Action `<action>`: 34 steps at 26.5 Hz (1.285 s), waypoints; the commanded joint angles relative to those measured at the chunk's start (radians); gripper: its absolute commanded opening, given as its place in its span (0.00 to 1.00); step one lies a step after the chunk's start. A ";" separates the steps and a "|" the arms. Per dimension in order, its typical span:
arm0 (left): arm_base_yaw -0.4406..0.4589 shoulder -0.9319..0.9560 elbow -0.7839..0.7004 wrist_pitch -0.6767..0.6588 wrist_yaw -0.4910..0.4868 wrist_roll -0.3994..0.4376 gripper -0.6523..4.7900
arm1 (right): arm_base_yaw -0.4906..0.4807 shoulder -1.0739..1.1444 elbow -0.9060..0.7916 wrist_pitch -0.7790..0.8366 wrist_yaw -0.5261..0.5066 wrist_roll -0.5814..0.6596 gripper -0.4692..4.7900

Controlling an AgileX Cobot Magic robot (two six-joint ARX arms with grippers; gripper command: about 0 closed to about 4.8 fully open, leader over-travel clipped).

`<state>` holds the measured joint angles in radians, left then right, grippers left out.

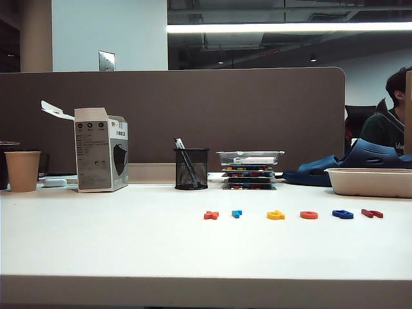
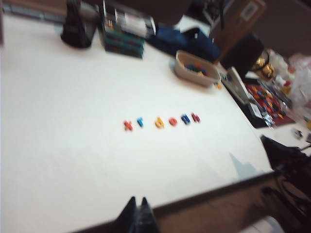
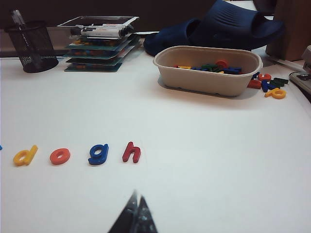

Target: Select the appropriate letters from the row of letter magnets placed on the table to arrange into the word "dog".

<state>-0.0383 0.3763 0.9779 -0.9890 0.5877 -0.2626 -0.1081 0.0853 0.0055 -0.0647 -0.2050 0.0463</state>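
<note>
The row of letter magnets lies on the white table: orange x, light blue letter, yellow d, orange-red o, dark blue g and dark red h. In the right wrist view the d, o, g and h lie ahead of my right gripper, shut and empty. My left gripper is shut and empty, high over the table's front edge, with the row far ahead. Neither gripper shows in the exterior view.
A beige tray of spare letters stands beyond the row, loose letters beside it. A mesh pen cup, stacked boards, a carton, a paper cup and a blue slipper line the back.
</note>
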 commanded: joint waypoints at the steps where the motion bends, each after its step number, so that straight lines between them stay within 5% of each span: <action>1: 0.002 0.158 0.188 -0.190 0.035 -0.004 0.11 | 0.001 0.001 -0.004 0.016 0.002 -0.002 0.08; 6: -0.010 0.337 0.400 -0.273 0.037 -0.013 0.11 | 0.001 0.001 -0.004 0.016 0.003 -0.002 0.08; 11: -0.134 0.422 0.485 -0.274 -0.074 -0.092 0.11 | 0.001 0.001 -0.004 0.016 0.002 -0.001 0.08; 17: -0.376 0.504 0.507 -0.261 -0.237 -0.216 0.11 | 0.001 0.001 -0.004 0.016 0.003 0.009 0.08; 23: -0.748 0.606 0.507 -0.122 -0.602 -0.434 0.11 | -0.001 0.001 -0.003 0.016 0.004 0.010 0.08; 28: -0.976 0.698 0.507 -0.055 -0.808 -0.578 0.11 | -0.001 0.001 -0.003 0.016 0.004 0.010 0.08; 34: -1.102 0.755 0.507 -0.041 -0.949 -0.639 0.11 | -0.001 0.001 -0.003 0.016 0.002 0.010 0.08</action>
<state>-1.1255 1.1213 1.4815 -1.0435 -0.3237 -0.8757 -0.1097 0.0856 0.0055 -0.0650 -0.2031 0.0544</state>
